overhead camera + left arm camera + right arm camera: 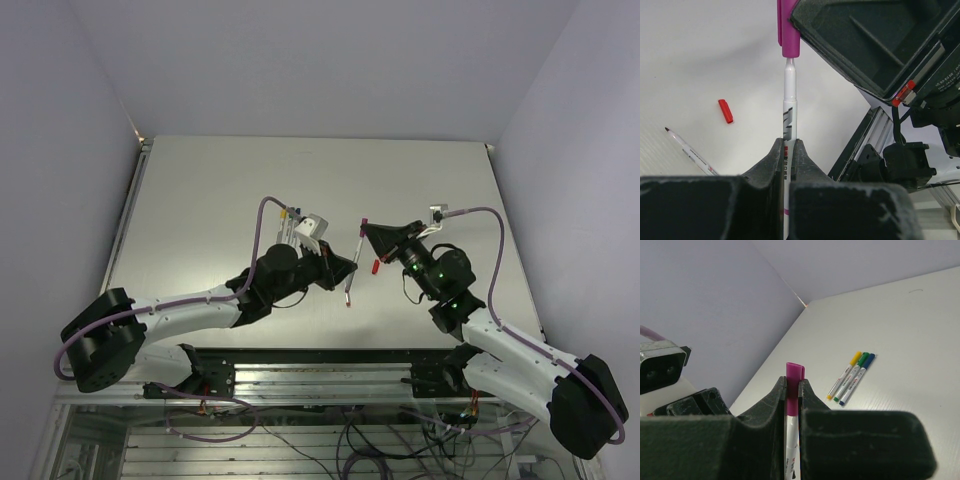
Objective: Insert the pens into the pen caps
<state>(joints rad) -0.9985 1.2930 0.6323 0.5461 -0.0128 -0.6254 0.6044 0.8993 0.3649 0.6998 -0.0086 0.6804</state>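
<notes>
Pale grey table (200, 200), and both arms are reaching in to meet over its near middle. The left gripper (788, 146) is clamped tight on the purple pen (789, 100); its fingers pinch the whitish barrel with the dark print. The pen is up off the table and runs up and down across the left wrist camera's view. The right gripper (793, 385) is squeezed onto the purple cap (789, 35), a stubby magenta sleeve with a clip down one side. The pen's narrow white nose is going into the cap's mouth, tip out of sight inside. Whether it is fully seated, I can't tell. On the table beyond the right gripper lie three capped pens side by side, touching: the yellow pen (844, 376), the green pen (851, 378), the blue pen (856, 380). The red pen (690, 150) lies flat and uncapped, dark tip bare. The little red cap (725, 110) lies near it, not touching
</notes>
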